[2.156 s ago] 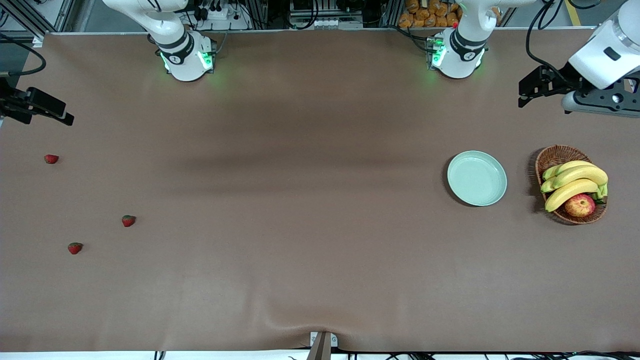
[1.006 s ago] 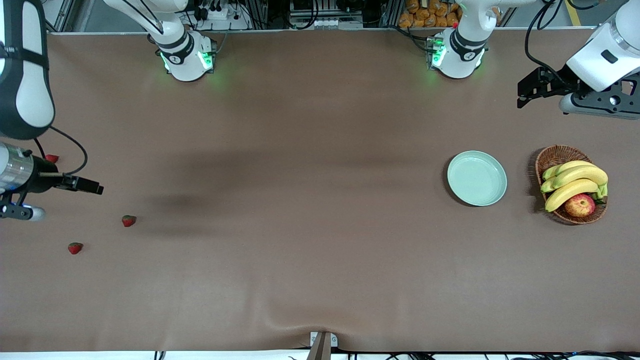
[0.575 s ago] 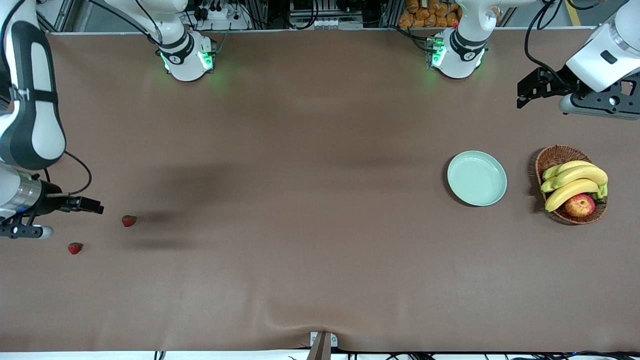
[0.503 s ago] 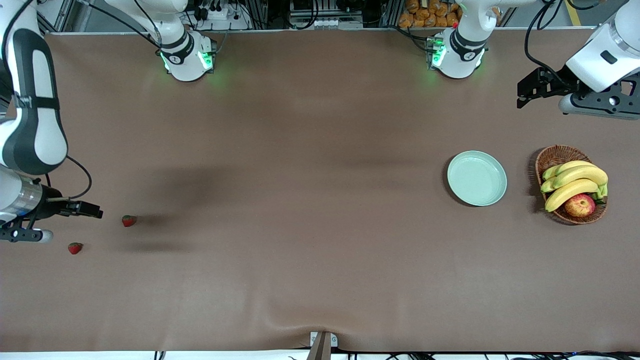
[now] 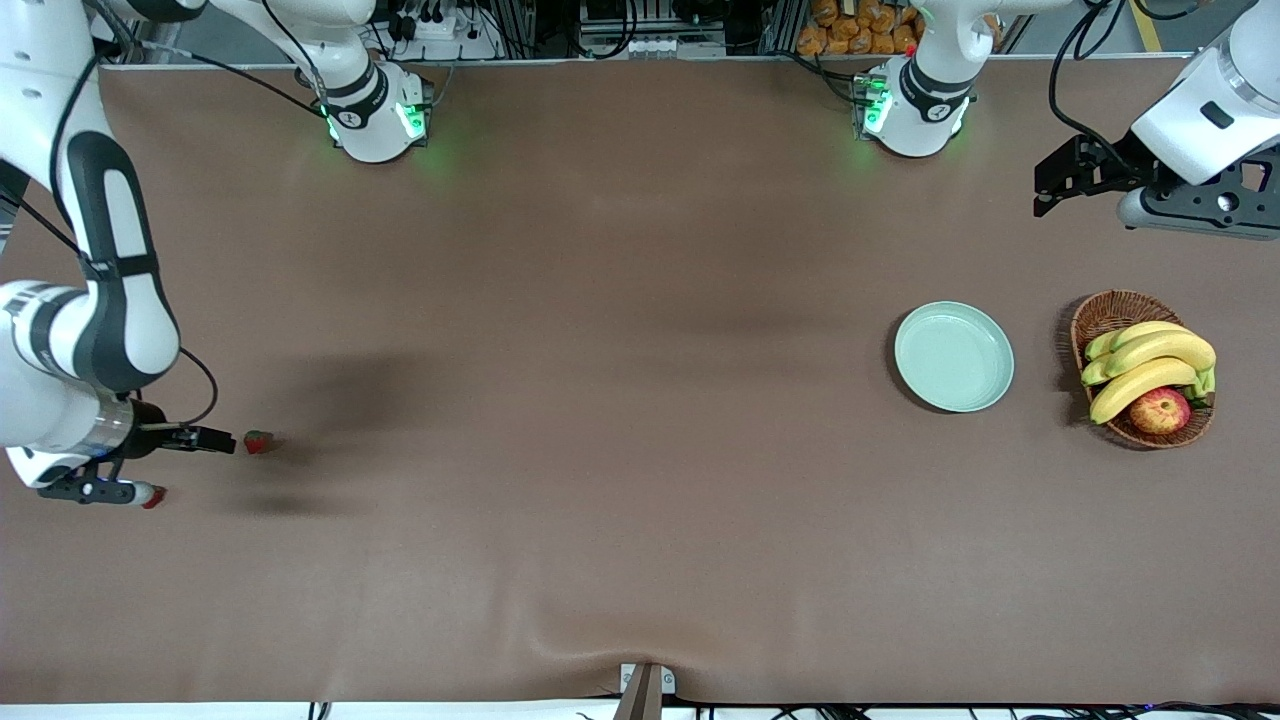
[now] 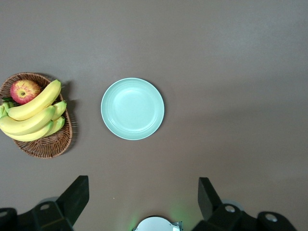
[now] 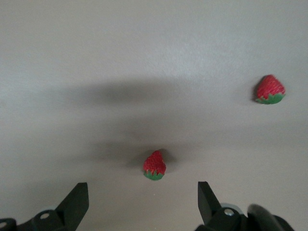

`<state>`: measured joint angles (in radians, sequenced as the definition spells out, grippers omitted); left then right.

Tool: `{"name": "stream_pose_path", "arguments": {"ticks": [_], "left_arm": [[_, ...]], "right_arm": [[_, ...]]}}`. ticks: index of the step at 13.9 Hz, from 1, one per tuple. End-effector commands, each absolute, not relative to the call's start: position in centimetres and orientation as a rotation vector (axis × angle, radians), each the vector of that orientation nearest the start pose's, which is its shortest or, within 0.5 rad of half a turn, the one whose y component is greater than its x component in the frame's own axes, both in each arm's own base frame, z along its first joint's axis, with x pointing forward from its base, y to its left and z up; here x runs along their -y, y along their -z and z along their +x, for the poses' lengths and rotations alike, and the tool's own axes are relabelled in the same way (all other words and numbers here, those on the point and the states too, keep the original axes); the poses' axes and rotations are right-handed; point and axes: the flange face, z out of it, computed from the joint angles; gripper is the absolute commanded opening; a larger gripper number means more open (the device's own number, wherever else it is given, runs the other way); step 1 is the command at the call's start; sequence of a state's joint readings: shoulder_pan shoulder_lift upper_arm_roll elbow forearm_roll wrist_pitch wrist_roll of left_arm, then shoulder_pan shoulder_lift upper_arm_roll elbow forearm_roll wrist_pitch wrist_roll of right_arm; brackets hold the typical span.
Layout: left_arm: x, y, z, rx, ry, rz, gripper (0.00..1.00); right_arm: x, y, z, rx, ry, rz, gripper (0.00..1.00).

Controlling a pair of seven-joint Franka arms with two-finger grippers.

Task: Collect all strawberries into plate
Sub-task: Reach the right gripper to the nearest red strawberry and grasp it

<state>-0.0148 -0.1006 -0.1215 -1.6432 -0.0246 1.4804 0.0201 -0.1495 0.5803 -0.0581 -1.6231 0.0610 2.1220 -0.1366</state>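
One strawberry point(image 5: 258, 441) lies on the brown table toward the right arm's end. My right gripper point(image 5: 222, 440) is open and empty just beside it. In the right wrist view this strawberry point(image 7: 154, 166) lies just ahead of the gripper point(image 7: 142, 204), between the lines of its two fingers, and a second strawberry point(image 7: 270, 89) lies farther off. A second berry point(image 5: 153, 499) is mostly covered by the right wrist in the front view. The third is hidden. The mint-green plate point(image 5: 953, 356) is empty and also shows in the left wrist view point(image 6: 132, 109). My left gripper point(image 5: 1048, 192) waits open, high above the table.
A wicker basket point(image 5: 1108, 312) with bananas and an apple stands beside the plate toward the left arm's end. It also shows in the left wrist view point(image 6: 48, 144). The right arm's forearm point(image 5: 110, 250) hangs over the table's end.
My right arm has swung in toward the front camera and come down, bringing its open gripper beside one strawberry and covering the other two. The left arm has not moved.
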Motion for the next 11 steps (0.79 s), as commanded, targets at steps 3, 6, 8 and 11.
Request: {"name": "stream_pose_path", "arguments": {"ticks": [3,6,8,11], "left_arm": [[7.5,-64.0,50.6,-0.232,-0.08,-3.121,1.0],[7.5,-64.0,50.6,-0.232,-0.077,-3.121,1.0],[7.6,-64.0,50.6,-0.236,-0.077,-3.121,1.0],[7.6,-64.0,50.6,-0.236,-0.077,-3.119,1.0]], "right_arm": [[13.3,-23.5,65.3,-0.17,-0.132,-3.093,0.9],[13.4,-21.9,64.9,-0.173,-0.168,-3.089,0.79],[13.5,-21.2,64.9,-0.178,-0.166,-3.09,0.72],[13.4,-20.2,65.1,-0.197,-0.136,-3.079,0.72]]}}
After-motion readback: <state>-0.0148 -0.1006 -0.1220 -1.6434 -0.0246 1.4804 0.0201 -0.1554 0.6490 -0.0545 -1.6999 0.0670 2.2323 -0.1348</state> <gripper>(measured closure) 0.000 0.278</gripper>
